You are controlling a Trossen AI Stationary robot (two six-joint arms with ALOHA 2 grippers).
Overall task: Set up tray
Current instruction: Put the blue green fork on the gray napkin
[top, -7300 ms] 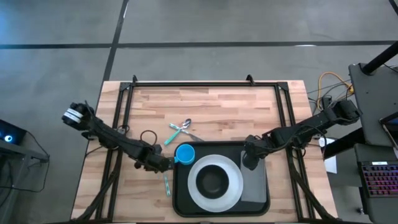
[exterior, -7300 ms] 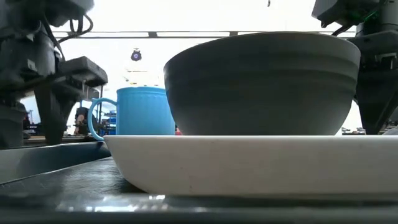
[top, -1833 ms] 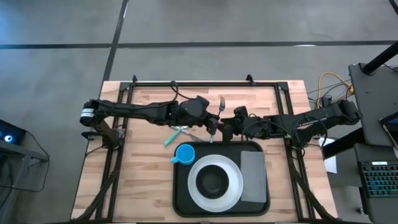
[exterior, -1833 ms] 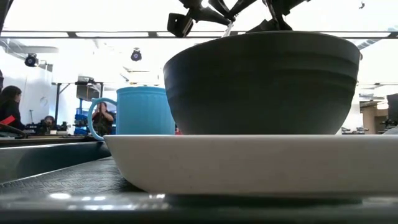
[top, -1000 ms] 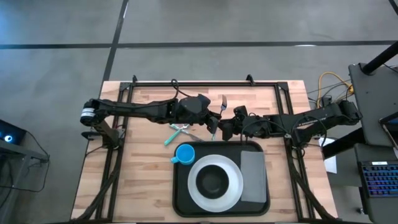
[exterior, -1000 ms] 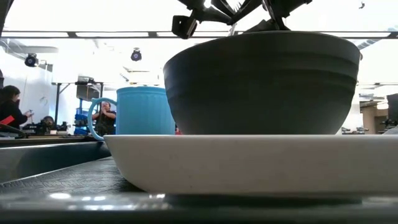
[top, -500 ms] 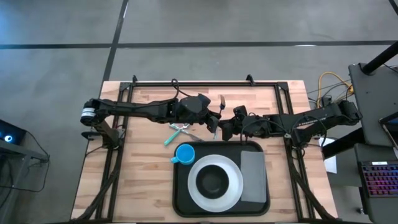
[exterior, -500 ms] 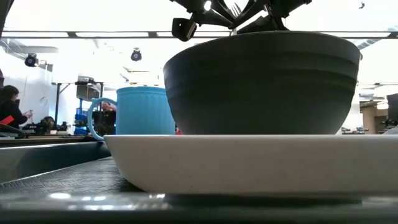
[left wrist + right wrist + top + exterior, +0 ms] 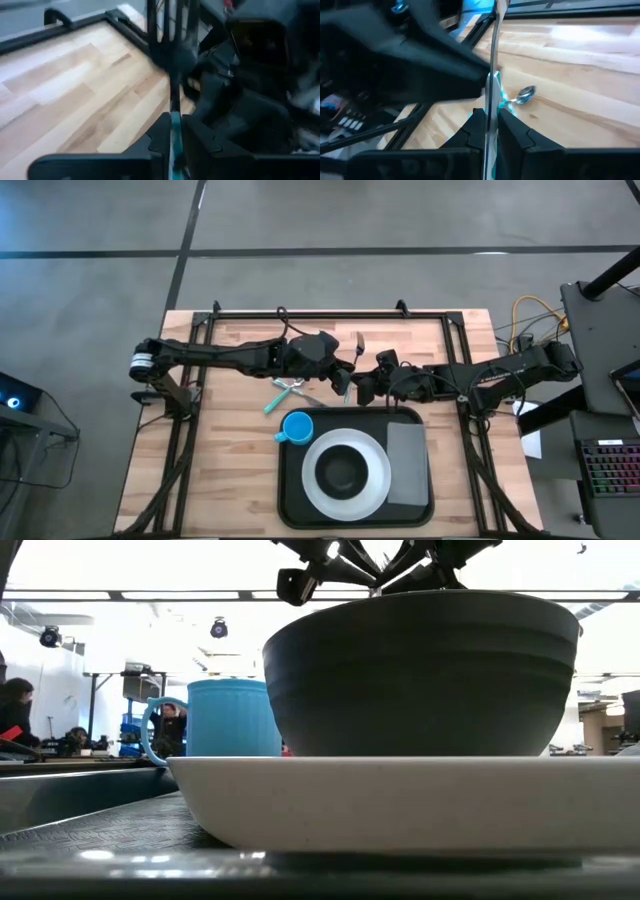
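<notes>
A fork [image 9: 353, 355] with a teal handle hangs above the middle of the table, tines toward the far edge. My left gripper [image 9: 343, 376] reaches it from the left and my right gripper [image 9: 357, 387] from the right; both are shut on it. The black tray [image 9: 288, 498] lies at the near edge. It holds a white plate [image 9: 316, 492] with a dark bowl [image 9: 342, 470], a blue cup [image 9: 297, 426] and a grey napkin [image 9: 407, 465]. In the low view only the grippers' undersides [image 9: 370, 560] show above the bowl [image 9: 420, 675]. My left gripper has the fork's teal handle [image 9: 175, 129] between its two fingers, which come slanting down from the table's left and lie across it. The tines [image 9: 170, 35] stand above the fingers, clear of the table. My right gripper pinches the fork below where the metal shaft meets the teal handle [image 9: 493, 82]. Its fingers [image 9: 509, 127] come slanting down from the table's right, across the fork. The shaft [image 9: 494, 45] rises past them, lifted clear.
A spoon [image 9: 298, 381] and another teal-handled utensil [image 9: 277, 398] lie crossed on the wood left of the grippers, just beyond the cup. A black frame [image 9: 330, 315] borders the table's far and side edges. Bare wood lies at the far left and far right.
</notes>
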